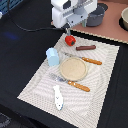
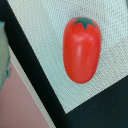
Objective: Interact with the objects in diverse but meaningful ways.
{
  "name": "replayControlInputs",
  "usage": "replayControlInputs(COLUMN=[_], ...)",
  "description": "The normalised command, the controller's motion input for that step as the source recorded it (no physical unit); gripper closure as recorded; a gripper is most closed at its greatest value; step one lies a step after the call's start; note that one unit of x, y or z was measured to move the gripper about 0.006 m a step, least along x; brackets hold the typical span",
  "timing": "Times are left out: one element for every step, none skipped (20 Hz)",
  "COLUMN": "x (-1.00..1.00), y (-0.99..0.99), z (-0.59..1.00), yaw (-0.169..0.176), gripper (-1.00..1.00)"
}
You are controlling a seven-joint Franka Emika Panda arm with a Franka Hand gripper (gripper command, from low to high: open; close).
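Gripper [image 1: 73, 31] hovers just above the tomato [image 1: 70, 40], which lies at the far corner of the placemat [image 1: 35, 85], near the sausage [image 1: 86, 48]. Only one finger in wrist view, at the left edge; open or closed: cannot tell. Step judged: approach for a grasp. Next: descend centred over the tomato [image 2: 82, 49], close across its narrow width

Pincer [image 1: 71, 31] low, pointing downward

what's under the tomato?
The red tomato lies on the woven placemat, near its corner, with the black table beyond the mat's edge. The mat directly beneath the tomato is covered. The pincer shows only partly in the wrist view, at the left edge.
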Motion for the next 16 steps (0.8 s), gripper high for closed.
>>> replayControlInputs(x=[0.52, 0.51, 0.5, 0.49, 0.44, 0.32, 0.2, 0.1, 0.07, 0.09, 0.07, 0.0, 0.0, 0.0, 0.0, 0.0], y=[-0.09, -0.09, -0.08, -0.08, -0.08, -0.06, -0.05, -0.11, -0.15, -0.14, -0.15, -0.01, -0.04, 0.0, 0.0, -0.02], z=[0.38, 0.37, 0.34, 0.28, 0.18, 0.02, -0.08, -0.23, -0.27, -0.23, -0.14, -0.09, -0.03, -0.02, -0.04, -0.12], yaw=[0.036, 0.039, 0.041, 0.047, 0.06, 0.095, 0.131, 0.166, 0.194, 0.2, 0.178, 0.05, 0.0, 0.0, 0.0, 0.0], gripper=[-1.0, -1.0, -1.0, -1.0, -1.0, -1.0, -1.0, -1.0, -1.0, -1.0, -1.0, -1.0, -1.0, -1.0, -1.0, -1.0])
